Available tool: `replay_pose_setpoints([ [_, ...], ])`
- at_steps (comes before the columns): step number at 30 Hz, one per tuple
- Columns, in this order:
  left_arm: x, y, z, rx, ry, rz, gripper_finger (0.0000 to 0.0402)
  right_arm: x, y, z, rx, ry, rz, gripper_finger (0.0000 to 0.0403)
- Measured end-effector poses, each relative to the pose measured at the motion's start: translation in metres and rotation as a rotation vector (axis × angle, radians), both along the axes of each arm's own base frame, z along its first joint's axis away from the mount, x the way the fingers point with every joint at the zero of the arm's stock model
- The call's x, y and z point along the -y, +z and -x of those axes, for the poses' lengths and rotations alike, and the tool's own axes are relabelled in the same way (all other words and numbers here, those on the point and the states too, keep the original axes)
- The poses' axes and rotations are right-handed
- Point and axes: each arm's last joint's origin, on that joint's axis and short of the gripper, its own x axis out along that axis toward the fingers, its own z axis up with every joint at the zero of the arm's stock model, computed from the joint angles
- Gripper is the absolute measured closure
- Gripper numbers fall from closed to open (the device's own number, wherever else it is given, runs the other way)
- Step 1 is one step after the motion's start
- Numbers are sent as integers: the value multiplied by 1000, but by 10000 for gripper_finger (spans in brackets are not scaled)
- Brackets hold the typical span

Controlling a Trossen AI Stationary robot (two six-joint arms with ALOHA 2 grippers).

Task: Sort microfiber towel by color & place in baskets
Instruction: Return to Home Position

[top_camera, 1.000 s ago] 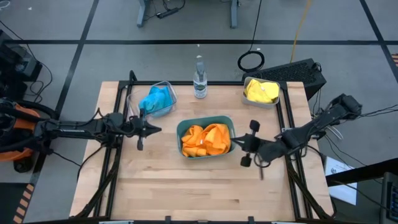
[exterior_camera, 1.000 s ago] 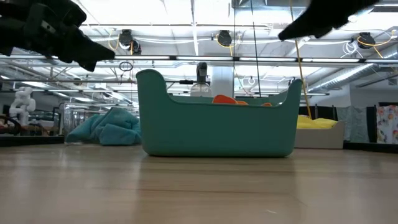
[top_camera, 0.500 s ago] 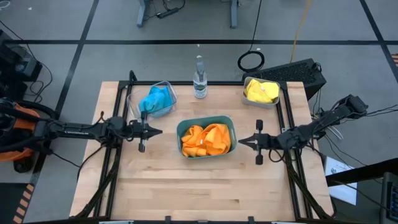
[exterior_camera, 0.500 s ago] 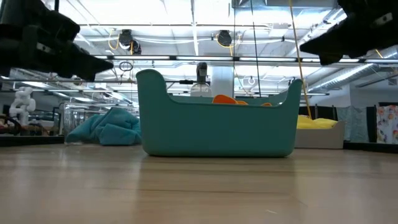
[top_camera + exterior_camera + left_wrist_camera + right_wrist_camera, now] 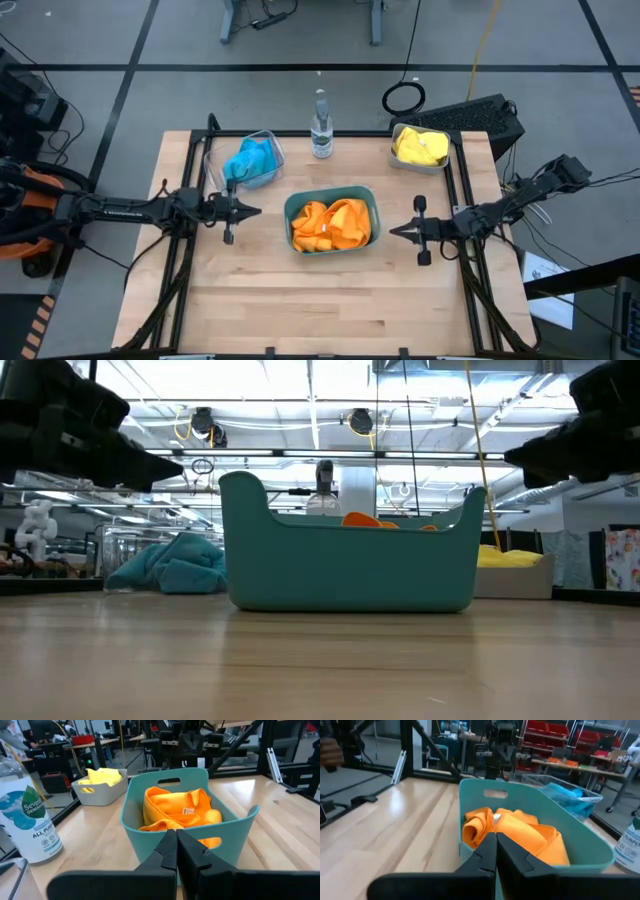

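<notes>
The teal basket [image 5: 331, 222] stands mid-table and holds orange towels [image 5: 330, 224]. A clear basket [image 5: 246, 160] at the far left holds blue towels [image 5: 250, 158]. At the far right, a pale grey basket [image 5: 420, 148] holds yellow towels [image 5: 419, 146]. My left gripper [image 5: 256, 211] hangs shut and level just left of the teal basket. On that basket's right side my right gripper [image 5: 393, 232] is shut and level too. Both are above the table and hold nothing.
A clear bottle [image 5: 320, 127] with a label stands at the far edge between the clear and grey baskets. Bare wood [image 5: 320, 300] fills the near half of the table. Black rails [image 5: 190, 260] run along the table's left and right sides.
My right gripper has drawn back toward the table's right edge, sunk lower and turned from slanting to level, pointing at the teal basket. My left gripper has come down slightly and then kept still. The towels and baskets have stayed put.
</notes>
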Motion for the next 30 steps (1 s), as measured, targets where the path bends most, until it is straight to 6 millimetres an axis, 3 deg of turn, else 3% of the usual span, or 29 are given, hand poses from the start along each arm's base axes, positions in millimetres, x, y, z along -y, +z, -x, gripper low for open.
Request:
replay_pose_setpoints([
  [15,5,-1,1,-17,-104,85,401,4,-2,9,-24,8,52,403],
  [30,17,-5,3,-47,-54,43,401,11,-1,26,-27,34,14,403],
])
